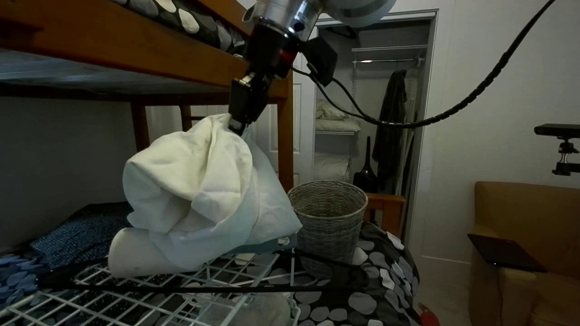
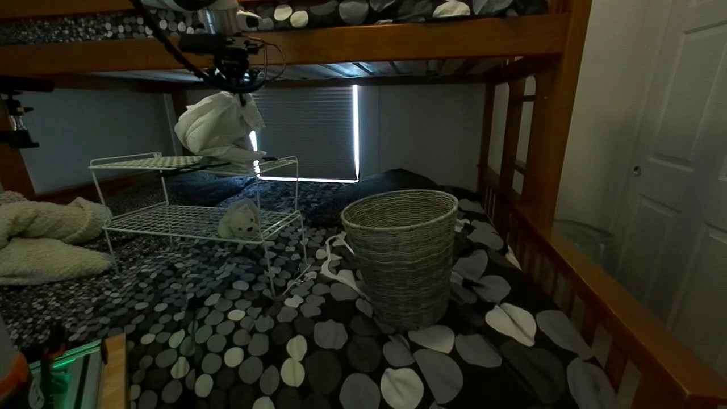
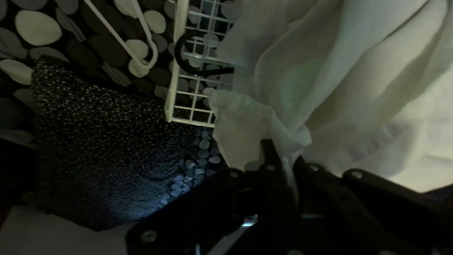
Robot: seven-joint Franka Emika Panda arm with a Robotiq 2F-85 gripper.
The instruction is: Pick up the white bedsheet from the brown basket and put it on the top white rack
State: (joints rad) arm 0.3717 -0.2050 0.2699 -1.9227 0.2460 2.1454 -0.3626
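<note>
The white bedsheet (image 1: 195, 190) is bunched up and hangs from my gripper (image 1: 238, 127), which is shut on its upper part. In the wrist view, the gripper (image 3: 285, 157) pinches a fold of the bedsheet (image 3: 339, 92). The sheet's lower folds lie at the level of the top shelf of the white rack (image 2: 133, 165) and appear to touch it. The rack also shows in an exterior view (image 1: 97, 312). The woven basket (image 2: 403, 267) stands upright on the bed beside the rack; its visible inside shows no cloth. It also shows in an exterior view (image 1: 333, 231).
A black hanger (image 1: 190, 289) lies on the top shelf. A white toy bear (image 2: 241, 221) sits on the lower shelf. A white hanger (image 2: 332, 267) lies by the basket. The upper bunk's wooden beam (image 2: 397, 42) runs close to the arm. A cream blanket (image 2: 51, 241) lies beside the rack.
</note>
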